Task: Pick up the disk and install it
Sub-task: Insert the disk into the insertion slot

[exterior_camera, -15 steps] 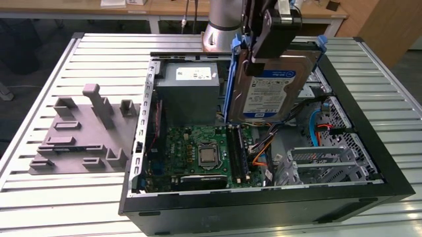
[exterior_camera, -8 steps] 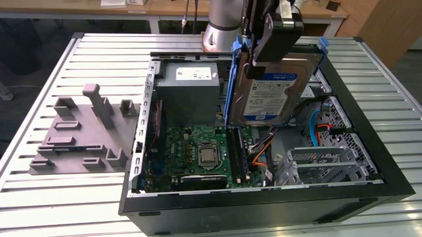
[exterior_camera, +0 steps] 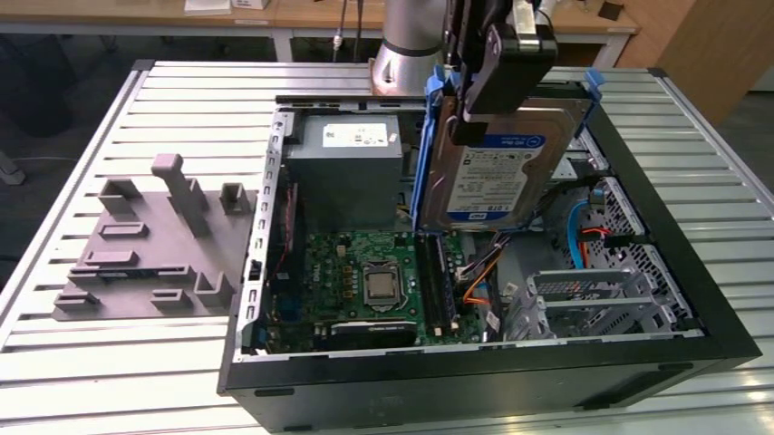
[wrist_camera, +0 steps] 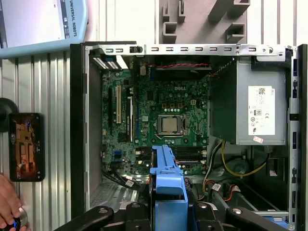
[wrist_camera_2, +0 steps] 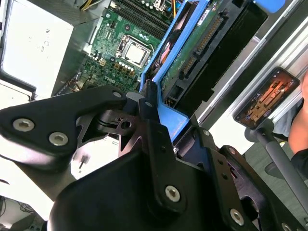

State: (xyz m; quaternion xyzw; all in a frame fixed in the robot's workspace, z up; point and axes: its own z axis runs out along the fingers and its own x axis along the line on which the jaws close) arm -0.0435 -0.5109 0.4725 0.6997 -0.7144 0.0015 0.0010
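The disk (exterior_camera: 498,177), a silver drive with a white-and-blue label in a blue plastic carrier, hangs tilted on edge above the open computer case (exterior_camera: 690,263), over the case's far middle. My gripper (exterior_camera: 490,100) is shut on its upper end from above. In the second wrist view the black fingers (wrist_camera_2: 148,103) clamp the blue carrier (wrist_camera_2: 169,119), and the drive's circuit-board side (wrist_camera_2: 192,62) runs away from them. The carrier's blue end (wrist_camera: 168,175) also shows in the first wrist view, sticking out from the gripper (wrist_camera: 168,214) over the motherboard.
Inside the case lie a green motherboard (exterior_camera: 375,281), a grey power supply box (exterior_camera: 344,172) and a metal drive bay (exterior_camera: 604,299). A grey fixture (exterior_camera: 145,245) sits on the slatted table (exterior_camera: 109,362). A phone on a stand (wrist_camera: 26,147) and a person's hand (wrist_camera: 8,207) are beside the case.
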